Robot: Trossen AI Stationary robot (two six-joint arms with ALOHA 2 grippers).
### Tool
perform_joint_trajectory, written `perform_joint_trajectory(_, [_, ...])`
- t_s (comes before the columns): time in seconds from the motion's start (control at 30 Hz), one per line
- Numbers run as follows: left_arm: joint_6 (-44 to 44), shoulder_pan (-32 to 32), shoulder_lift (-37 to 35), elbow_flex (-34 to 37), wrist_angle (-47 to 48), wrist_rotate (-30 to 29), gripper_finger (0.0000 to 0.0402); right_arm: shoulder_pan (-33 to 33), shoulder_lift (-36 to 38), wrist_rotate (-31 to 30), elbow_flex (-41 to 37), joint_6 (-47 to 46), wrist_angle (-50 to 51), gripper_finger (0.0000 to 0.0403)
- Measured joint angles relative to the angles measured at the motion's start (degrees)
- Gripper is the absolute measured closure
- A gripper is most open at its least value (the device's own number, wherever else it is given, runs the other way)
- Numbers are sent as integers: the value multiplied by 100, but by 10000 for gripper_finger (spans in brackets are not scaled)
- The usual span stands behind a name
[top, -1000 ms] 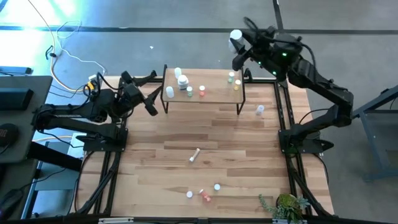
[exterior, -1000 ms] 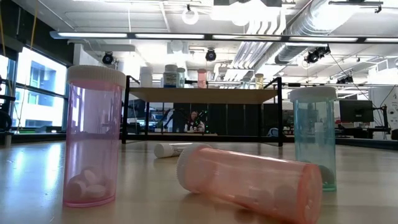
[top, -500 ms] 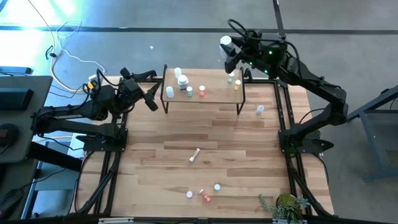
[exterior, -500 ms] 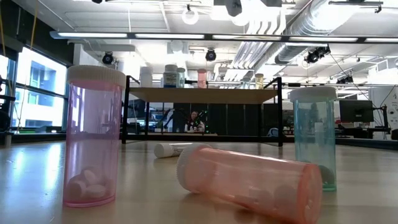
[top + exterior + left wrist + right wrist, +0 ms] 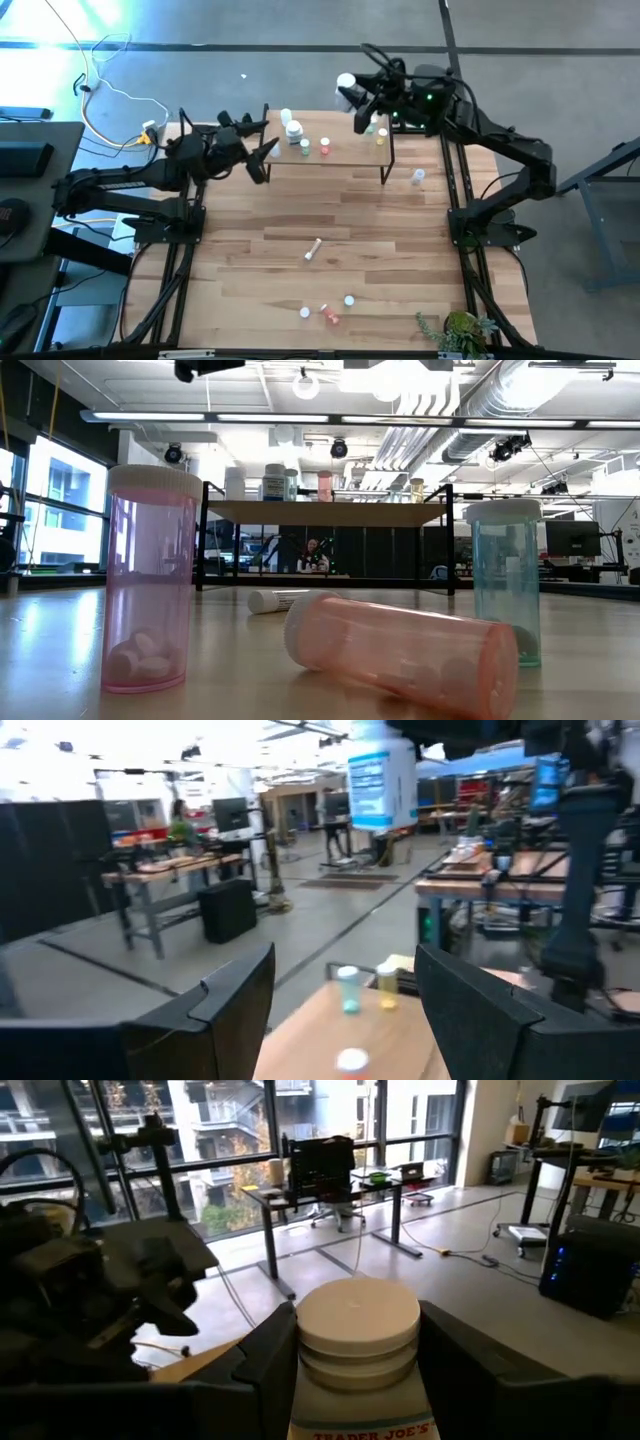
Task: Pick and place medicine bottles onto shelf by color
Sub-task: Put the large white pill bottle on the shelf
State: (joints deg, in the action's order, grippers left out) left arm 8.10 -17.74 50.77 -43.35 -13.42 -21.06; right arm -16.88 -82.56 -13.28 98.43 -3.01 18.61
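My right gripper (image 5: 351, 92) is shut on a white medicine bottle (image 5: 346, 82) with a white cap (image 5: 358, 1320), high above the far side of the shelf (image 5: 340, 158). The shelf, a small wood board on black legs, carries white (image 5: 293, 131), green (image 5: 306, 147), pink (image 5: 325, 146) and yellow (image 5: 381, 135) bottles standing upright. My left gripper (image 5: 263, 158) hovers open at the shelf's left end, nothing between its fingers (image 5: 235, 1000). A white bottle (image 5: 313, 249) lies on its side mid-table. My right gripper pinches the white bottle between its two fingers (image 5: 262, 1370), on the body just below the cap (image 5: 355, 1380). The fingers lie level and come from the table's right side. The bottle stands upright in the hold with its cap up, lifted clear above the shelf.
A clear vial (image 5: 418, 177) stands right of the shelf. Near the front edge are a pink vial upright (image 5: 150, 580), a pink one lying down (image 5: 400, 655) and a teal one upright (image 5: 505, 580). A small plant (image 5: 458, 328) sits at the near right corner.
My right gripper has carried the white bottle toward the table's left along the far edge, rolling as it went, and now hangs over the shelf's far side. My left gripper has moved right toward the shelf's left end and has also rolled.
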Motion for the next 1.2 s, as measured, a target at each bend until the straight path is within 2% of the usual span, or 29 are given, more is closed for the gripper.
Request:
perform_joint_trajectory(0.23, [-367,0,161,0,-10,442,167,521,-116,-414,-2,-125,-90,245])
perform_joint_trajectory(0.43, [-652,17,179,0,6,596,143,930,-366,-847,-2,-223,-429,245])
perform_joint_trajectory(0.73, [-1097,98,337,-2,-54,697,115,1437,-750,-1845,0,-573,-864,245])
perform_joint_trajectory(1.07, [-550,371,994,-2,-774,539,116,1656,-1290,-2552,0,-914,-1354,245])
perform_joint_trajectory(1.2, [-342,451,1249,-2,-1008,362,117,1652,-1450,-2596,0,-1170,-1377,245])
